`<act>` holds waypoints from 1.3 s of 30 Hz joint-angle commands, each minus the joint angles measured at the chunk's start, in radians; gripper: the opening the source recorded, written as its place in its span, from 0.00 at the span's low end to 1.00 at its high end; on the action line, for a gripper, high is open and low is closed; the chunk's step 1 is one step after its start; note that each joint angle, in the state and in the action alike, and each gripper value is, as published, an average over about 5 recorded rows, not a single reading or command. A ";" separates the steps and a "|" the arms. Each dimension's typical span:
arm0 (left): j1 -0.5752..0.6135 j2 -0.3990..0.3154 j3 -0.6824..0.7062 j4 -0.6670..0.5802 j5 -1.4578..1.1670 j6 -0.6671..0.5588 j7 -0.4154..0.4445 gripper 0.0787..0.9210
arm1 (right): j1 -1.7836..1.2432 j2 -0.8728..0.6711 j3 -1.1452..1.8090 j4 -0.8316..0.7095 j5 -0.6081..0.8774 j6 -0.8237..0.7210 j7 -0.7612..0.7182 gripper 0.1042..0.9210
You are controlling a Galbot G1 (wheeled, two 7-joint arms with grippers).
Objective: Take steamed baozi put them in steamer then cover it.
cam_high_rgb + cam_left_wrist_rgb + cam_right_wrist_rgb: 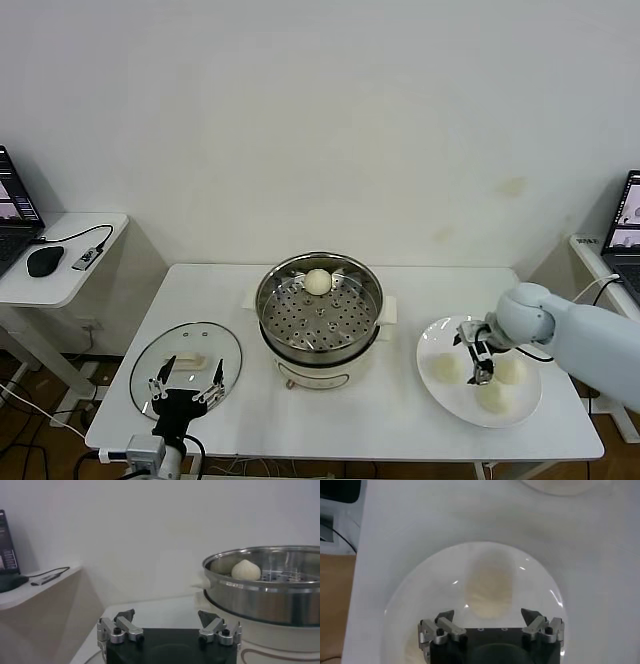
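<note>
The steel steamer (pixel 320 312) stands mid-table on its cream pot base and holds one baozi (pixel 318 282) at its far side; both also show in the left wrist view, steamer (pixel 270 597) and baozi (pixel 245 570). Three baozi (pixel 445 367) (pixel 510 370) (pixel 492 397) lie on the white plate (pixel 437 340) at the right. My right gripper (pixel 480 365) hangs open just above them. In the right wrist view it (pixel 487 612) has a blurred baozi (pixel 489 592) right ahead. The glass cover (pixel 225 345) lies at the front left. My left gripper (pixel 190 375) is open over its near part, raised and empty (pixel 165 612).
A side table (pixel 60 285) with a laptop, mouse and cable stands to the left, and it also shows in the left wrist view (pixel 30 592). Another laptop (pixel 625 215) sits at the far right. The plate lies close to the table's front edge (pixel 362 605).
</note>
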State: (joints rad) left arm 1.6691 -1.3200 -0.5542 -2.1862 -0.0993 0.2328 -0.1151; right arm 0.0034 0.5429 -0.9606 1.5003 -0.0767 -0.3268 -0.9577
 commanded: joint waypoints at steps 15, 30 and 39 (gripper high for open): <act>-0.001 -0.007 0.004 0.006 0.009 -0.001 0.000 0.88 | -0.100 0.103 0.088 -0.102 -0.038 0.004 0.017 0.80; -0.002 -0.004 0.005 -0.001 0.010 0.000 0.000 0.88 | 0.114 -0.002 0.031 -0.022 0.043 0.002 -0.058 0.59; -0.009 0.002 0.008 -0.005 0.006 0.001 0.001 0.88 | 0.554 0.007 -0.191 0.027 0.260 -0.045 -0.070 0.58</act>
State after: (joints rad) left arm 1.6614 -1.3204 -0.5471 -2.1908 -0.0910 0.2324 -0.1144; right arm 0.1987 0.5521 -0.9932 1.4897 0.0205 -0.3455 -1.0116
